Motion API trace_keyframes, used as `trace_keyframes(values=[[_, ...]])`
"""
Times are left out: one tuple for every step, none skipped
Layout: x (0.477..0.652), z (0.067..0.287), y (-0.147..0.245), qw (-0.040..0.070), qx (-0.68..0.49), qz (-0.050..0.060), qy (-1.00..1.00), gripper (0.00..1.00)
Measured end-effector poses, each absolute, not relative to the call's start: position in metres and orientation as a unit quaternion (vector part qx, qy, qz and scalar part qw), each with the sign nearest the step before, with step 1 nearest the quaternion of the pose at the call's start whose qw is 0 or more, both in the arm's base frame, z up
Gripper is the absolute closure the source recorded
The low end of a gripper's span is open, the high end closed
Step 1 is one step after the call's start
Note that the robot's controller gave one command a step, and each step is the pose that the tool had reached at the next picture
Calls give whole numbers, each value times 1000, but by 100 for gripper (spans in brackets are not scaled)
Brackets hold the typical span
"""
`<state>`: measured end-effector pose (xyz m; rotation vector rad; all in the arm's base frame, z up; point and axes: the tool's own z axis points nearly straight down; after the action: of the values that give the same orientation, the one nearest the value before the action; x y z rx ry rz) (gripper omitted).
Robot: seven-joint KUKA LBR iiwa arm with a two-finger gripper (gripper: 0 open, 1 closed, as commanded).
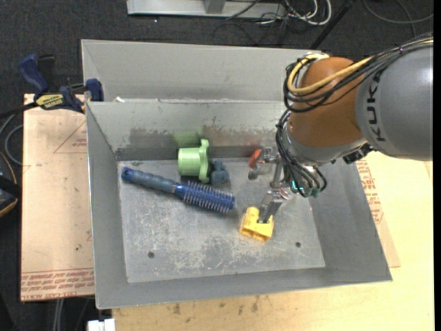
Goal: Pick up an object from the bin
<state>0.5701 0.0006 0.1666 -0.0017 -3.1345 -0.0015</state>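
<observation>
Pick not yet done. Hangs low in the bin, pincer tip on or just over the upper right corner of a yellow block. Block flat on the floor, not lifted. Leaves the grip, if not already made, and the lift. Cannot tell whether the pincer is wide or narrow: lost among the wrist's own cables and dark against the block. Left of the pincer, a blue brush, well clear. Beyond that, a small dark lump touching a green spool. Behind the pincer, by the back wall, a red bit, too small to name. Masks the bin's right part with the orange cover and arm.
</observation>
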Motion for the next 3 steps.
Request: trace_keyframes(values=[[578,74,24,-4,-78,-1,-997,0],[587,76,40,-3,-147,1,-989,0],[589,78,42,-7,-147,-2,-989,100]])
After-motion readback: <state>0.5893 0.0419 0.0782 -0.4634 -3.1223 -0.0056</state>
